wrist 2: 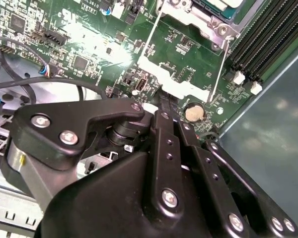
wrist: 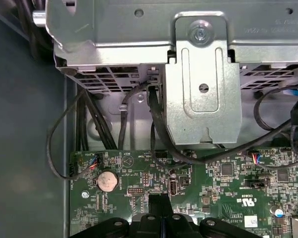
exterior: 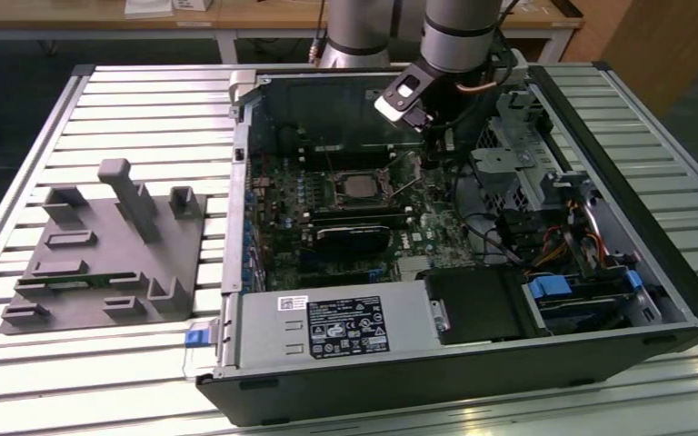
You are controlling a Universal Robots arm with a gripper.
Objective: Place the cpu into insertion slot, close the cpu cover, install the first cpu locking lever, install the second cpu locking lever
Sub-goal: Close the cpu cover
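A slatted silvery metal desk (exterior: 143, 100) carries a black open computer case (exterior: 640, 272) lying on its side, with a grey plastic fixture of upright blocks (exterior: 106, 254) standing apart from it toward the exterior view's left. Inside the case lies the green motherboard (exterior: 283, 195). Near its middle sits the square black insertion slot with a silver rim (exterior: 330, 187), and the small flat silvery-grey cpu (exterior: 355, 184) rests in it. The thin silver metal cpu cover (wrist 2: 188, 15) appears to lie flat around the chip, though its seating cannot be judged closely. In the second wrist view, two thin silver wire locking levers (wrist 2: 149, 42) (wrist 2: 219, 67) run from the socket's frame across the board toward the tool. The black tool (exterior: 436, 153) reaches down from the arm into the case just beside the socket, on the exterior view's right of it. In both wrist views its tip (wrist 2: 161, 99) (wrist: 160, 201) hangs close over the board, near a round silver coin battery (wrist 2: 192, 113) (wrist: 107, 180). Its fingers are drawn together into one narrow point; nothing is pinched between them. Long black memory slots (wrist 2: 258, 49) lie beside the socket, and a grey sheet-metal drive bracket (wrist: 201, 84) stands beyond the board's edge with black cables looping under it.
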